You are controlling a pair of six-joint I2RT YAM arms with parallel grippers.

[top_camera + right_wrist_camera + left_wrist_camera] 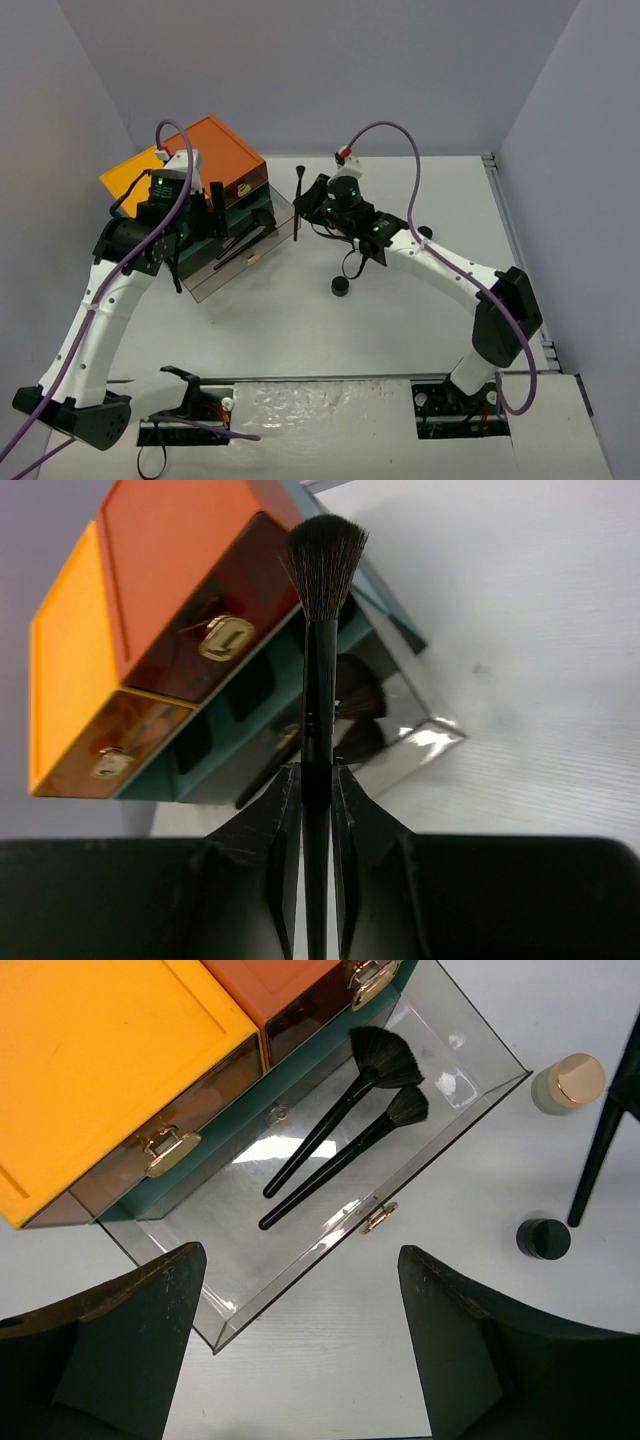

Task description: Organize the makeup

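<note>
Tightly, the right pincer [317, 776] clamps a brush [323, 565], its handle end in plain view; left pincer [300, 1258] gapes empty.

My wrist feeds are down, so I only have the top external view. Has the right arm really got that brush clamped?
Observer: Yes. In the right wrist view, the fingers of the right gripper are shut on the handle of the brush, with its bristles pointing up.
Operator: What is in the open drawer?
Observer: The drawer holds two brushes lying side by side, a fan brush and a rounder brush.
Operator: And the left arm?
Observer: The left gripper is open and holds nothing. It hovers over the drawer's front edge.
</note>
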